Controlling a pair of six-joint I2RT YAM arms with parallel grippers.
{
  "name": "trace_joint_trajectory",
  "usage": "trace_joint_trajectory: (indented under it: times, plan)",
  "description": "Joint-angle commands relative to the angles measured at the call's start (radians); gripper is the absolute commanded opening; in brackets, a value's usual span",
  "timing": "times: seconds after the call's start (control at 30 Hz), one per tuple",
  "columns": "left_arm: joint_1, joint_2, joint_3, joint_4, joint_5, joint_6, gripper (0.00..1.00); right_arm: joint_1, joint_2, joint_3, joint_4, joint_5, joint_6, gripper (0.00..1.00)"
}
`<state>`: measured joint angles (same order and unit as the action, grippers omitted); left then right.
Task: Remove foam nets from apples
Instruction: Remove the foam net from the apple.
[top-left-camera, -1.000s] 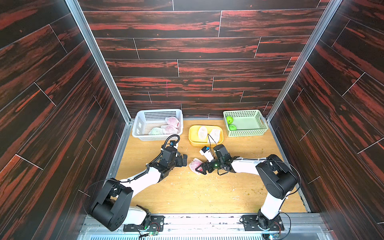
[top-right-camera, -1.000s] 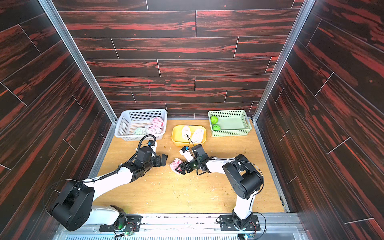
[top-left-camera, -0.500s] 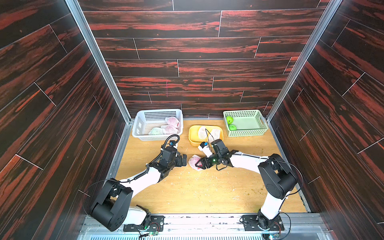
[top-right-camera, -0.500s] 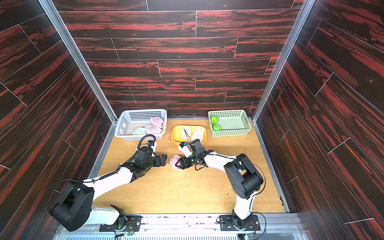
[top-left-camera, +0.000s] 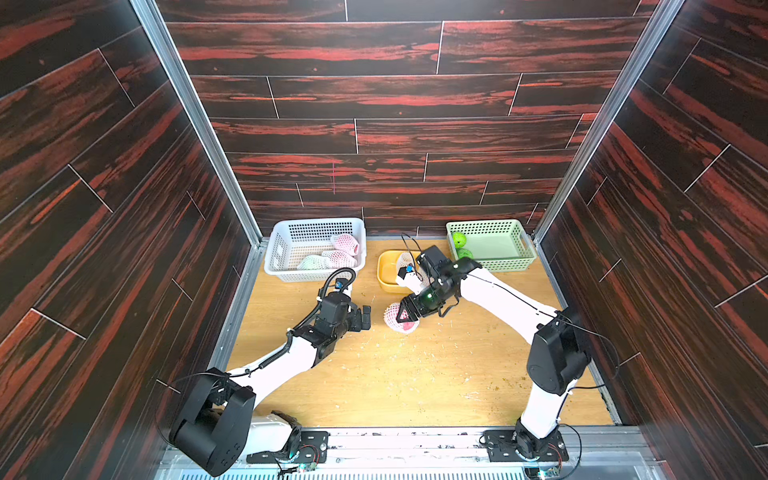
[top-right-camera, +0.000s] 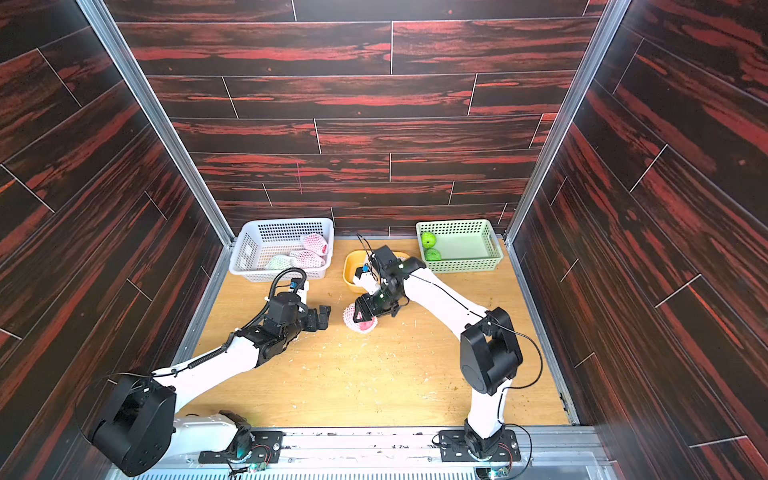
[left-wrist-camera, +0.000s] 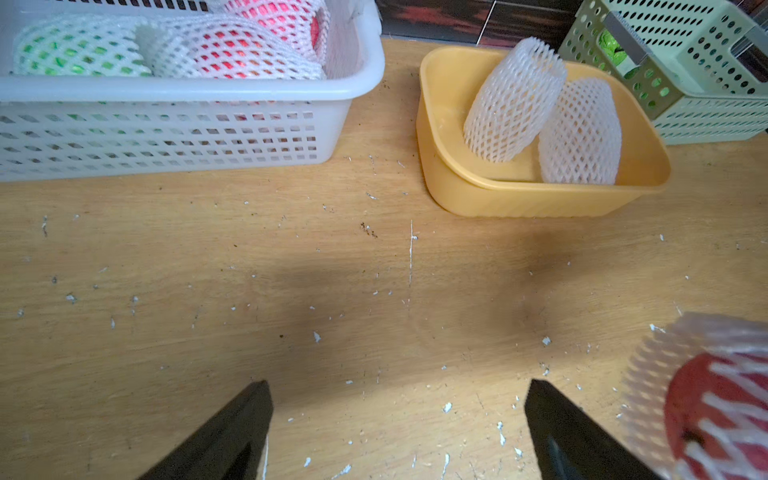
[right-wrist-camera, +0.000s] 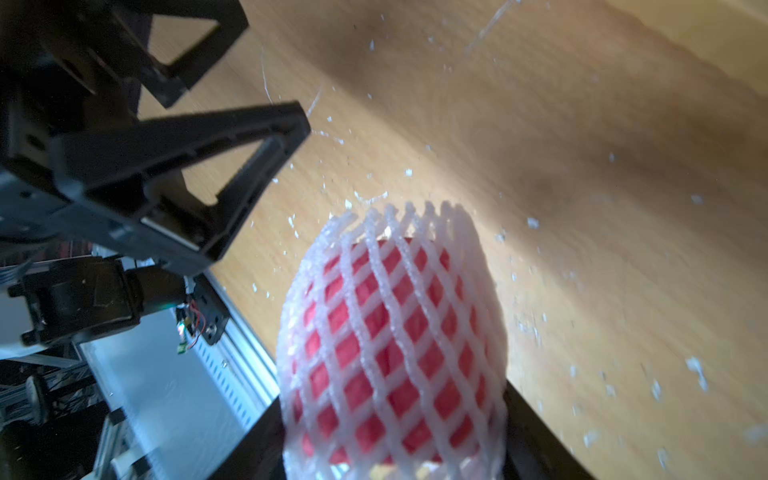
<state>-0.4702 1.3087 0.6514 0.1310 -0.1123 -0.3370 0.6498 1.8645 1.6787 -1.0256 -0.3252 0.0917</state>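
left jaws hung wide open, empty, beside the red apple (left-wrist-camera: 702, 395). right jaws pinched it through its net (right-wrist-camera: 469, 291) above the surface (top-left-camera: 395, 374), likely bracing it for stripping. beyond, shed nets (left-wrist-camera: 513, 99) lay in the yellow tub (left-wrist-camera: 519, 199), bare green apples (top-left-camera: 459, 239) in the green basket (top-left-camera: 490, 225).

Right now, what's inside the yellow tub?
Two empty nets: one tilted against the other, with no apple colour showing through either. The tub floor beneath them is hidden. In both top views the right arm covers much of the tub.
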Motion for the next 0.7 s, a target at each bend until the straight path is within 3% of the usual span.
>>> trace_joint_trajectory:
  times: [0.0, 0.33, 0.67]
  plan:
    - [0.005, -0.033, -0.018, 0.031, 0.005, 0.004, 1.0, 0.003, 0.085, 0.12, -0.371, 0.044, -0.023, 0.59]
    - [0.004, -0.019, -0.033, 0.036, 0.106, 0.02, 1.0, 0.004, 0.243, 0.219, -0.394, 0.084, 0.027, 0.57]
    - [0.004, 0.04, -0.021, 0.077, 0.16, -0.012, 1.0, 0.004, 0.395, 0.322, -0.405, 0.084, -0.013, 0.63]
